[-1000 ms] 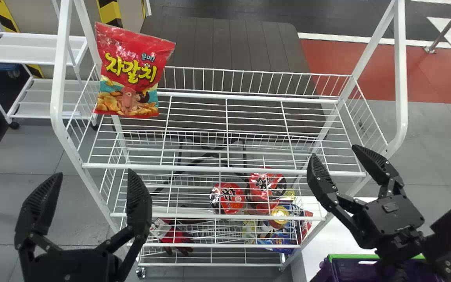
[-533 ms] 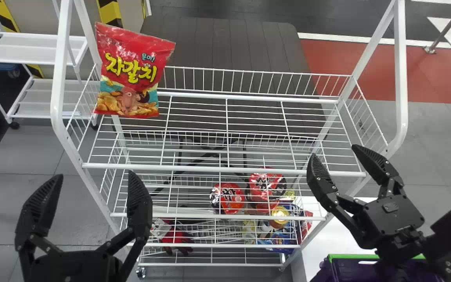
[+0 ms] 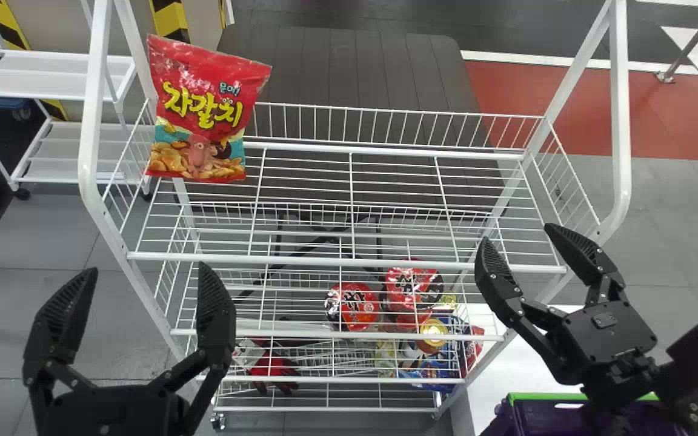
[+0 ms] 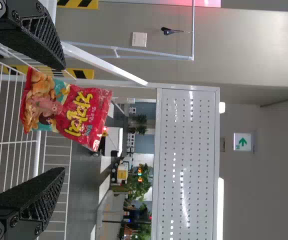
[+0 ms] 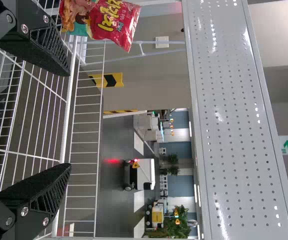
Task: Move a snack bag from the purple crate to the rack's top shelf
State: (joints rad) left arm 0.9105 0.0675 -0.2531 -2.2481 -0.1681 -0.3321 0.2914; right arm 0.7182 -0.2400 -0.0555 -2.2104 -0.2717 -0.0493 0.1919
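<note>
Bag [image 3: 200, 115], beyond L end effector [image 3: 146, 267], apart

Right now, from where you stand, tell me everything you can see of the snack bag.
The snack bag is glossy and looks like plastic film: red above, with yellow lettering, and a teal band below showing a pink cartoon creature and golden snacks. It looks full and sealed, its edges flat. It stands upright, slightly tilted, in the back left corner of the rack's top shelf, seemingly leaning on the wire guard. Neither the left gripper nor the right gripper touches it.
</note>
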